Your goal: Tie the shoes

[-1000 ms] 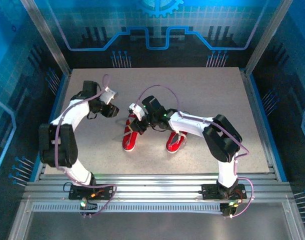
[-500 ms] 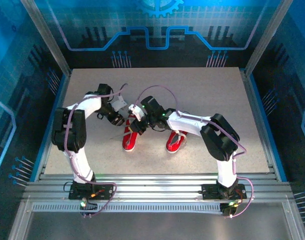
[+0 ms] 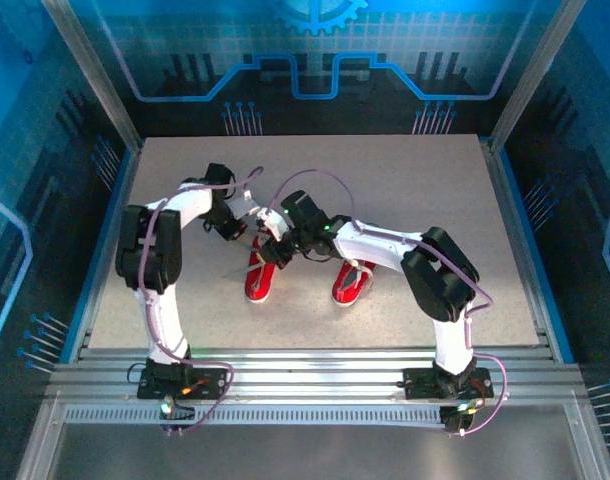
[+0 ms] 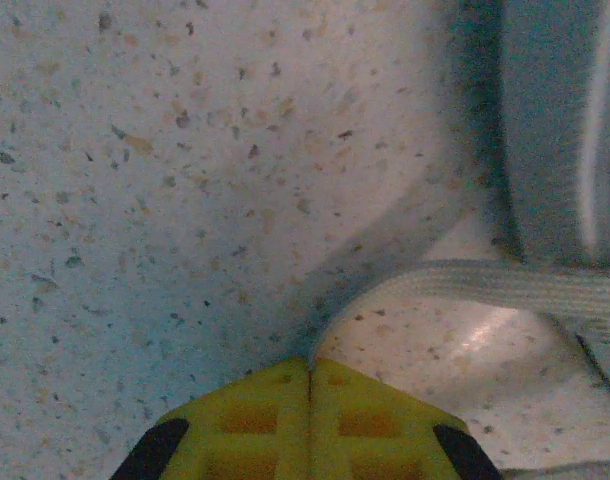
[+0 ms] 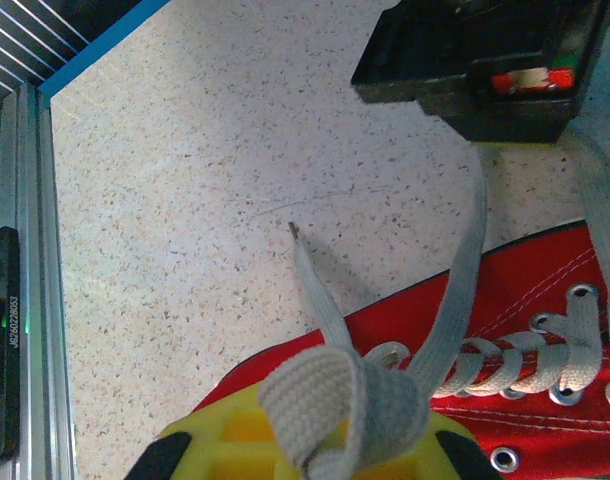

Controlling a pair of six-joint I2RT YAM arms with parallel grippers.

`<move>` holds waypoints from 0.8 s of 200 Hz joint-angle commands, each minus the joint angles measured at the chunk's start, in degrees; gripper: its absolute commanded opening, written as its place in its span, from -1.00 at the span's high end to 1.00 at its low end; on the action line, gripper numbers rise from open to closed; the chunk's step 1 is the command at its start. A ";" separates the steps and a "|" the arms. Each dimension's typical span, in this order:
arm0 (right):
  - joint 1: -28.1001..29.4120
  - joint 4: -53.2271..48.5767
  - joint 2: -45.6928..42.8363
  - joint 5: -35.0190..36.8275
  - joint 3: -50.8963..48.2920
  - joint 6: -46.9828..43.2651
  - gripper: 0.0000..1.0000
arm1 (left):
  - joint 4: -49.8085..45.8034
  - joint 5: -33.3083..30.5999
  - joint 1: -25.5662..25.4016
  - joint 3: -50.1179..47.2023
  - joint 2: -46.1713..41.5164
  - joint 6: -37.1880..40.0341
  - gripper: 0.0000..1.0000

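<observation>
Left pincer [image 4: 310, 372] and right pincer [image 5: 325, 440] both closed on lace: knot-forming step on one sneaker.

The left pincer, tips shut low over the speckled surface [image 4: 135, 200], grips a flat white lace strand [image 4: 505, 287] that runs down to it from the side of the red sneaker [image 5: 585, 435]. The right pincer clamps a folded lace loop [image 5: 330, 400] just above the same sneaker, and a free lace end [image 5: 305, 270] lies on the surface beside it. The second sneaker [image 3: 350, 283] stands just beside the first at mid-surface, with no pincer on it. Judged step: wrapping the strand around the held loop. The next move calls for steady loop tension and a controlled strand pass. Avoid dragging the sneaker.
</observation>
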 commanded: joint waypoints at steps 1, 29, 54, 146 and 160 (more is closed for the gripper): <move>-1.39 -1.15 0.79 -0.41 2.16 0.84 1.00 | 0.49 8.69 3.31 -5.73 -9.69 -5.34 1.00; -1.85 -1.01 1.37 -0.28 3.12 2.10 1.00 | 4.85 15.73 8.71 -13.10 -23.78 -11.04 1.00; -2.25 -0.63 2.35 -0.80 4.35 4.17 1.00 | 10.32 19.12 9.33 -20.82 -36.96 -16.16 1.00; -5.15 -1.51 6.01 -9.25 8.67 5.96 1.00 | 30.49 6.11 -21.35 -49.32 -68.17 -23.97 1.00; -5.09 -1.72 6.09 -10.81 8.62 4.76 1.00 | 31.03 2.90 -24.82 -48.37 -63.58 -24.08 1.00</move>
